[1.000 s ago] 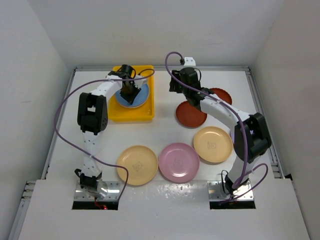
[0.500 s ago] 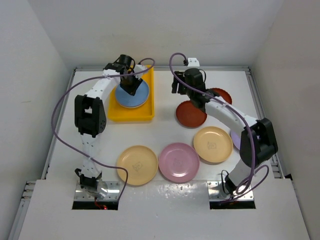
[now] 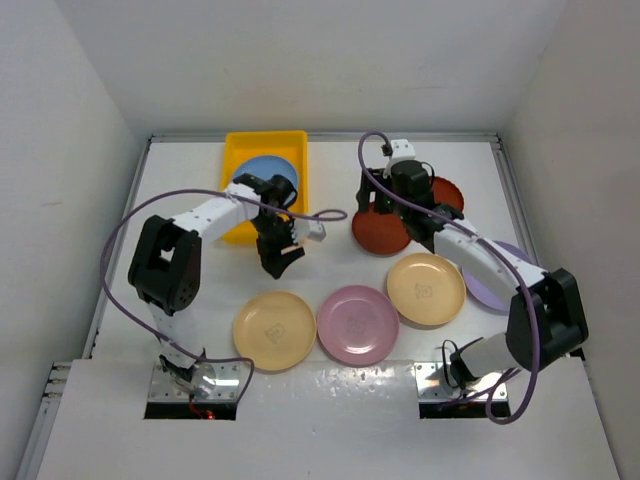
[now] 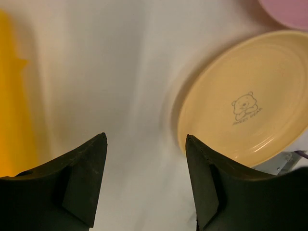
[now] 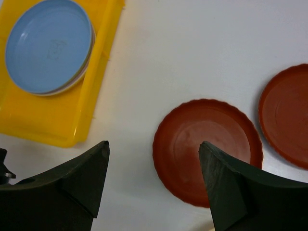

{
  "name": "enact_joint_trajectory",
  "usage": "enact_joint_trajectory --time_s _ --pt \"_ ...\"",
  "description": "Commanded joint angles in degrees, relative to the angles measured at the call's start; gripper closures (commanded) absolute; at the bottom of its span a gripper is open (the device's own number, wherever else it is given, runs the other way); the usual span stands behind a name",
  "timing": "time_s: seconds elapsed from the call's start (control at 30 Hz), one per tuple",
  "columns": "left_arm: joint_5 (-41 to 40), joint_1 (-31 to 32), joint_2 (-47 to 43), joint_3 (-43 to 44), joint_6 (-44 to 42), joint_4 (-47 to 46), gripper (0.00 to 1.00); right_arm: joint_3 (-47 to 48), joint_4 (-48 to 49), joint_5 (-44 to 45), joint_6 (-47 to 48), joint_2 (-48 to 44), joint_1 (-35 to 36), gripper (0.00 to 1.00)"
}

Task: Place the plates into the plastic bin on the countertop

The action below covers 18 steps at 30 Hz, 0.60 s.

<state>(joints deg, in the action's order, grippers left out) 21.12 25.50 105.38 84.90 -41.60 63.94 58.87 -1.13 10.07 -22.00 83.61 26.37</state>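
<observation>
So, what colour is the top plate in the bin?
The plate is blue; right wrist view shows it best.

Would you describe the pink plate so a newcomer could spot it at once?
On the white countertop, find the row of three plates along its near edge. The pink plate is the middle one, flanked by tan-yellow plates; nothing else is pink.

Top view looks down from behind; close wrist views face down, sharing countertop (image 3: 330, 268).
</observation>
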Motion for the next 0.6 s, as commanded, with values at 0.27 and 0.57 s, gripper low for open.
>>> enact_joint_trajectory --time_s 0.27,0.57 --pt "-5.5 3.9 -3.0 -18.7 3.6 -14.0 0.31 -8.5 -0.3 -1.6 -2.5 -8.1 -0.2 0.26" --pt "-4.7 5.1 -3.7 -23.0 6.4 -16.1 0.99 -9.8 -1.9 0.9 -4.2 -10.6 0.1 0.26"
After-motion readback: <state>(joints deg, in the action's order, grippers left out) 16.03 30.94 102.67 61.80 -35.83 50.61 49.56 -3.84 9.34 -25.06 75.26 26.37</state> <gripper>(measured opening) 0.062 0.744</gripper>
